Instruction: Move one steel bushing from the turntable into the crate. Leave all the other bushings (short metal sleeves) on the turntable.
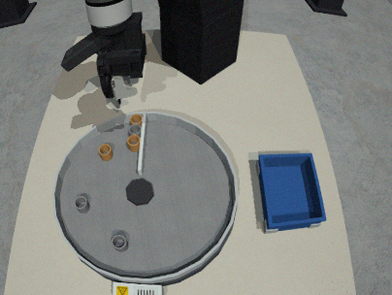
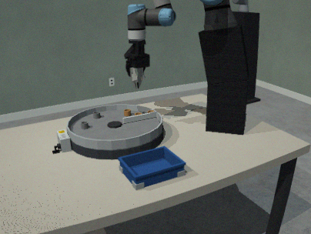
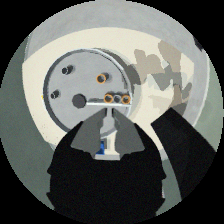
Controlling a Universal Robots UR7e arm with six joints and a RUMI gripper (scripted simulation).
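Observation:
The grey turntable holds three steel bushings: one by the white divider bar between two orange bushings, one at the left and one at the front. A third orange bushing stands apart. My gripper is shut and empty, high above the table just beyond the turntable's far rim; it also shows in the side view. The blue crate is empty, to the right of the turntable. In the wrist view the turntable lies far below the fingers.
A tall black column stands at the back of the table, right of the gripper. A black hub marks the turntable's centre. A small white control box sits at the turntable's front edge.

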